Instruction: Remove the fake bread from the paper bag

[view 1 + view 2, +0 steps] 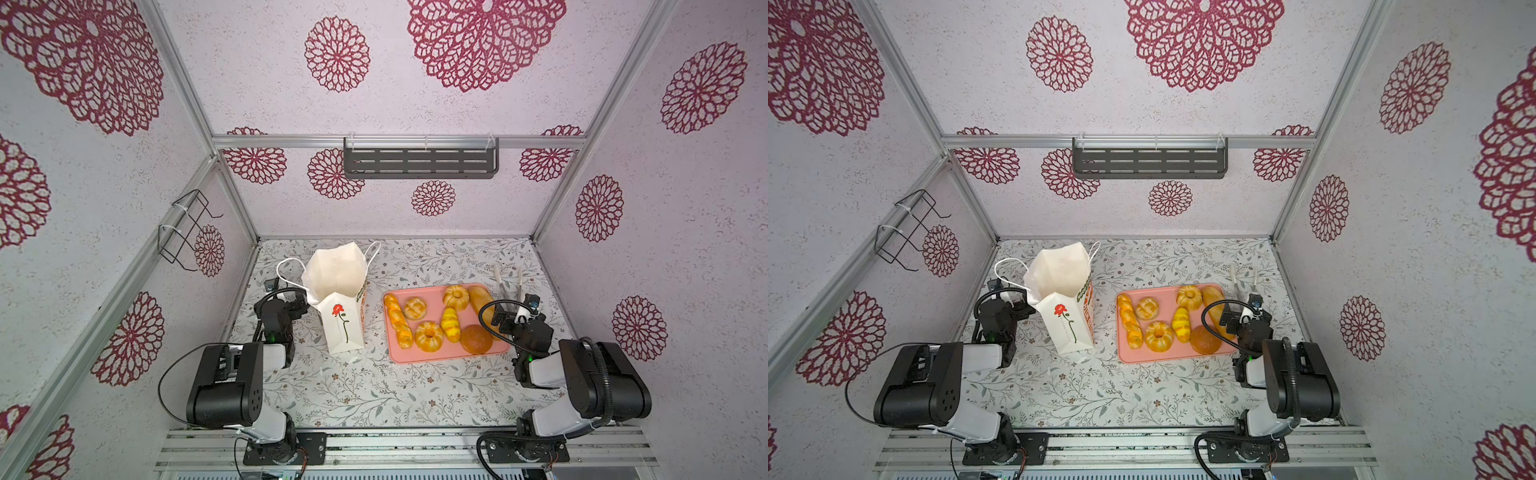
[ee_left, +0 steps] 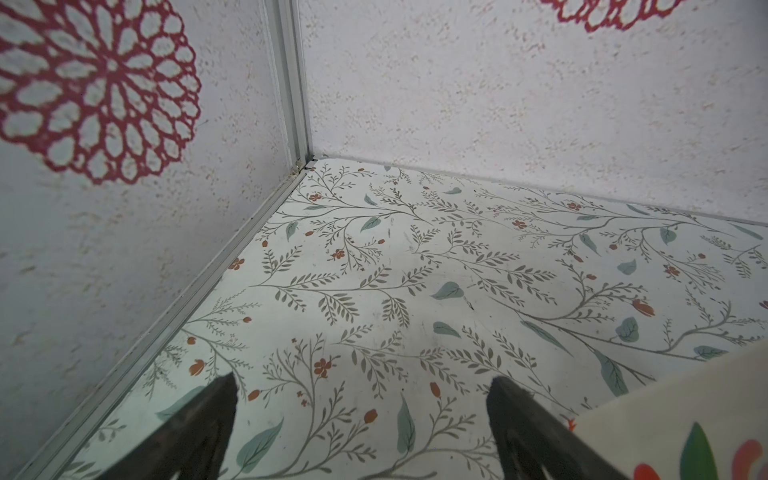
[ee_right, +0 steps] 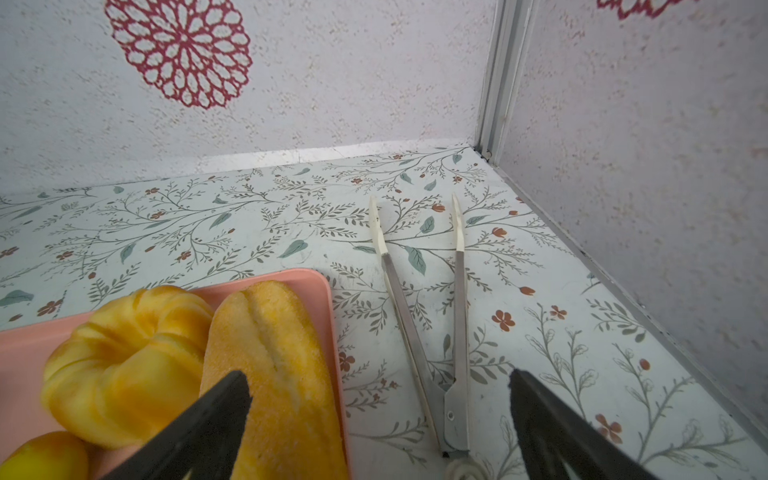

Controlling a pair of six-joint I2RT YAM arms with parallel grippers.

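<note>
1. The fake bread (image 1: 429, 336) is out. In both top views seven golden pieces lie on the pink tray (image 1: 451, 354), which sits right of the surface's middle, toward its right edge. They are a twisted stick, two ring buns, two round rolls, a small yellow loaf and a long loaf.
2. The paper bag (image 1: 338, 307) stands upright near the left edge of the surface (image 1: 374, 399), toward the rear. Its mouth gapes open and its cord handles hang loose. What shows of the inside is plain white paper with no bread visible, though the very bottom is hidden.
3. The left fingers (image 2: 199, 432) are spread wide and hold nothing. They sit low between the bag and the left edge, just beside the bag's side and pointing at the rear left corner.
4. The right fingers (image 3: 208, 428) are likewise parted and empty, poised over the tray's rear right corner. The long loaf (image 3: 274, 374) and a ring bun (image 3: 124, 365) lie below one of them. The tongs (image 3: 456, 415) lie untouched on the surface just beside the tray, toward the rear right corner.
5. Judged from this, the unloading looks finished or very nearly so. At most a check of the bag's bottom for a hidden piece is left, and nothing is in either grasp.
</note>
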